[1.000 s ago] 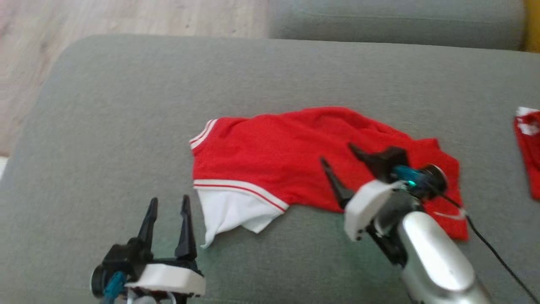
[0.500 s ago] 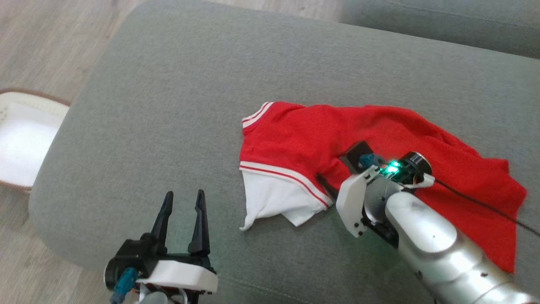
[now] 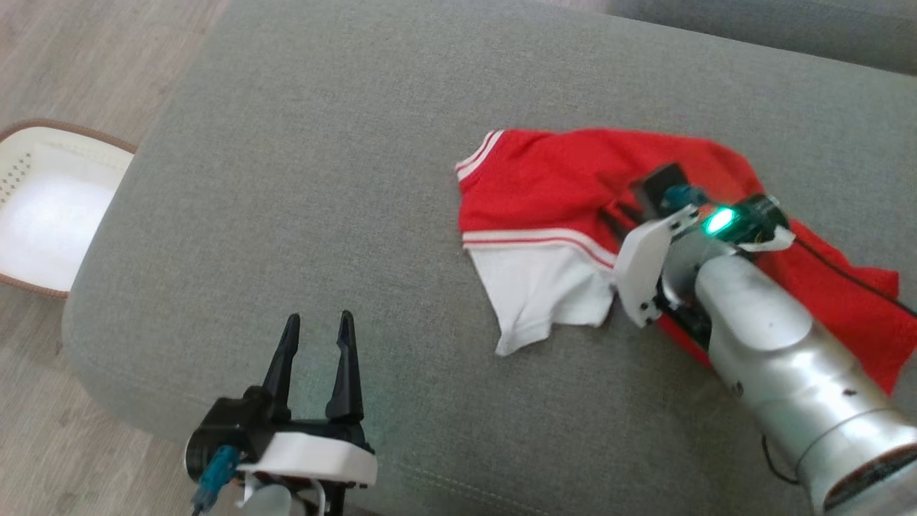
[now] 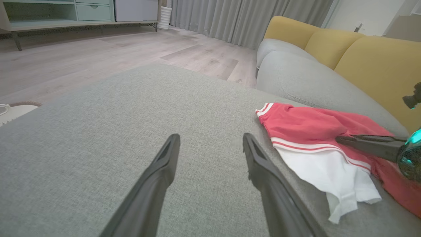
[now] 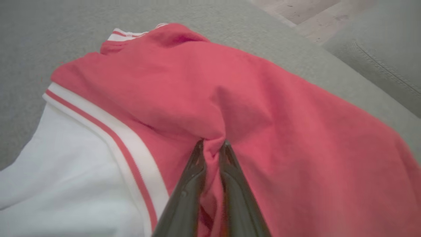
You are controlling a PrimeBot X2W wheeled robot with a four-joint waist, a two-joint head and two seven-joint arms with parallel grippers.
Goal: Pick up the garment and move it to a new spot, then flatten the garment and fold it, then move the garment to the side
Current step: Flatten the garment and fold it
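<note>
You have the garment (image 3: 544, 186) lying rumpled on the right part of a grey sofa seat (image 3: 322, 143), with its red body uppermost and its white panel towards the front edge. Your right pincer (image 5: 212, 144) is clamped on a pinch of red cloth beside the striped band. Your left pincer (image 3: 319, 322) hangs over bare grey fabric with its fingers apart, well clear of the garment. Off the seat's left edge a white basket (image 3: 21, 179) sits on the pale wooden floor (image 4: 98, 49). Yellow back cushions (image 4: 371, 62), grey curtains (image 4: 236, 16) and a low cabinet (image 4: 65, 13) lie beyond.
</note>
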